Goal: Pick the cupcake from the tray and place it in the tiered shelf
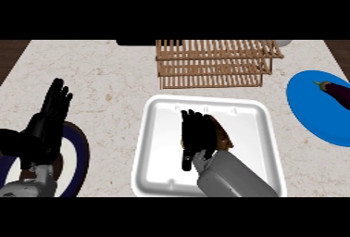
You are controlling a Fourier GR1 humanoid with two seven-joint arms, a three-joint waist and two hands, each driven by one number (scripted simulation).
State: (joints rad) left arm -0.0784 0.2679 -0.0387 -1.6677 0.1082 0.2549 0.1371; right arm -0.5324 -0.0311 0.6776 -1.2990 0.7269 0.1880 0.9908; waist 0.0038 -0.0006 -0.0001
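Item: cupcake [224,137], brown, lying in the white tray [160,139] at centre of the counter [109,83]; only its right edge shows, a brown sliver beside and under the right hand [196,134]. Status of task: early stage; the cupcake is not yet lifted and not yet in the tiered shelf [215,62], so the carry and the placing both appear left to do. Right hand: over the middle of the tray, covering most of the cupcake, its fingers [191,121] stretched forward toward the shelf and lying close together, thumb hanging at the near side; whether they are curled round the cupcake or merely laid on it cannot be told, since the hand hides the contact. Relation: the cupcake sits just right of and beneath the fingers, seemingly touching them, still low in the tray. Tiered shelf: wooden slats, standing at the far edge of the counter, beyond the tray and apart from it; nothing is seen on its slats. Left hand [51,109]: at the view's left, open, fingers straight and up, resting above a dark-rimmed plate [80,152]. Other: blue plate [308,106] at right, bearing an aubergine [334,90], well apart from the tray.
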